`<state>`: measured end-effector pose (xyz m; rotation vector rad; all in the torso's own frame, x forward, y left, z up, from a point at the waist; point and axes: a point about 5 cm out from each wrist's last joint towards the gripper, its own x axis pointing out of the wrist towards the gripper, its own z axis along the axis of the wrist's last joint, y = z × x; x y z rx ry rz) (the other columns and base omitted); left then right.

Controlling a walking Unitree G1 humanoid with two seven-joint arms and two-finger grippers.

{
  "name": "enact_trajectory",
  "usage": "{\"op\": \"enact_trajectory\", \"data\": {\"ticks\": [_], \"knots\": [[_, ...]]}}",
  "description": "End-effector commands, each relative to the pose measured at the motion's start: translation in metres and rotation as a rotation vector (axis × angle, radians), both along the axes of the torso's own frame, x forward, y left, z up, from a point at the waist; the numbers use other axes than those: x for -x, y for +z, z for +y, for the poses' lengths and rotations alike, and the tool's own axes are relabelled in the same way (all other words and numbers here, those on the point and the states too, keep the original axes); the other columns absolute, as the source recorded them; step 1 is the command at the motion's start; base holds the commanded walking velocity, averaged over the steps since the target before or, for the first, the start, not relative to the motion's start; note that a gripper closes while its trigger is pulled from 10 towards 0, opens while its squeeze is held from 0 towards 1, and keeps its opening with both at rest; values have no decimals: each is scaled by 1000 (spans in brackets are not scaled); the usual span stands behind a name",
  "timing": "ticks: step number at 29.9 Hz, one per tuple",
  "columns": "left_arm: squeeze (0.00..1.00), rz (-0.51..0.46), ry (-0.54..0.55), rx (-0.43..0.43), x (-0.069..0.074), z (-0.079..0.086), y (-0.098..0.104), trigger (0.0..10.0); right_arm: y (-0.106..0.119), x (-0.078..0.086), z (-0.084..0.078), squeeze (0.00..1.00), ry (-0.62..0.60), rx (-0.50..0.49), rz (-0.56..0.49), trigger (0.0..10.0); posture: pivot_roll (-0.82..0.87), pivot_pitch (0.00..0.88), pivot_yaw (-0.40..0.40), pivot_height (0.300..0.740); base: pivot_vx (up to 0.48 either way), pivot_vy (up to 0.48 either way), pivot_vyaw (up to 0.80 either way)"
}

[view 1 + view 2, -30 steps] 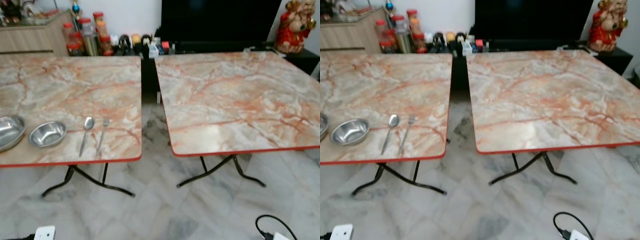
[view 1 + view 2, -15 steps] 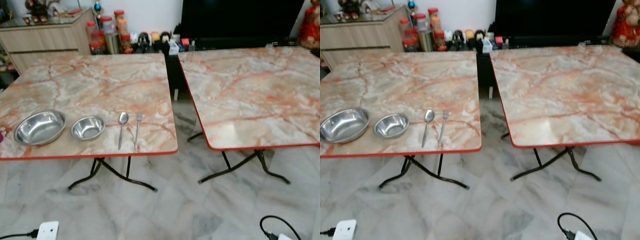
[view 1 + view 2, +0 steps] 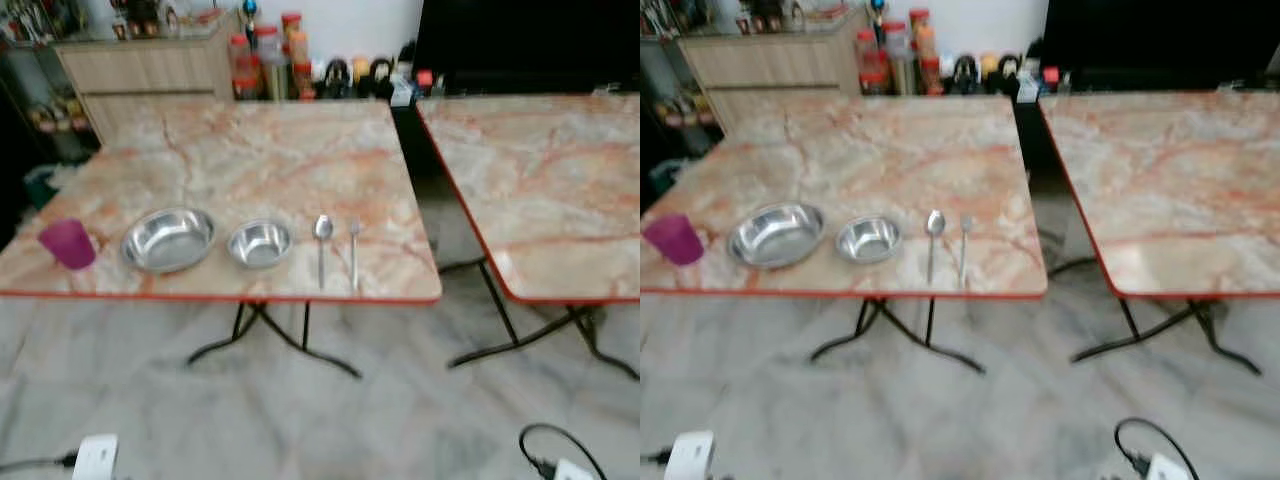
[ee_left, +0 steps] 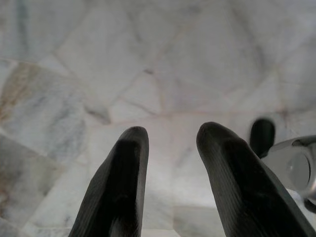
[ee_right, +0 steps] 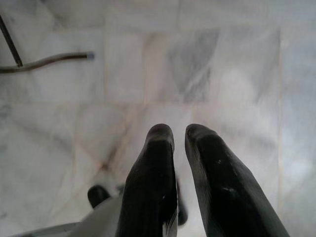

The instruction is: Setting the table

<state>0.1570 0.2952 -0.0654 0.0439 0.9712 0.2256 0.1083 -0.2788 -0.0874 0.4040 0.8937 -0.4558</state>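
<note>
On the left marble-topped table (image 3: 280, 150), a row of tableware lies near the front edge: a purple cup (image 3: 68, 243), a large steel bowl (image 3: 168, 239), a small steel bowl (image 3: 259, 243), a spoon (image 3: 321, 244) and a fork (image 3: 353, 250). The right table (image 3: 560, 180) has a bare top. My left gripper (image 4: 170, 136) hangs over the marble floor, open and holding nothing. In its own wrist view, my right gripper (image 5: 178, 131) also hangs over the floor, shut with nothing in it.
Behind the tables are a wooden cabinet (image 3: 140, 65), jars and bottles (image 3: 270, 60) and a dark TV unit (image 3: 520, 45). Black folding legs (image 3: 270, 335) stand under each table. The white box and black cable (image 3: 555, 450) in view are parts of my own arms.
The whole picture has shifted right, so the camera has turned left. The purple cup and the left table's far end have come into view. Nothing on the tables moved.
</note>
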Motion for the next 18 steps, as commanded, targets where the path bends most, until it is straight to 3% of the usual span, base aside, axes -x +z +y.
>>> {"op": "enact_trajectory", "data": {"ticks": [1,7,12,18], "knots": [[0,6,10,-18,2,8,3,10000,1,-5,3,0,-1,-4,-14,10000,73,0,30,740,0,326,0],[0,8,11,-20,2,9,3,10000,1,-5,3,0,9,-2,-13,10000,74,0,30,740,0,326,0],[0,5,3,-19,1,7,2,10000,1,-5,2,0,16,5,-11,10000,72,0,28,740,0,325,436],[0,3,-2,-29,0,8,3,10000,1,-4,1,0,5,0,-8,10000,75,0,26,740,0,0,0]]}}
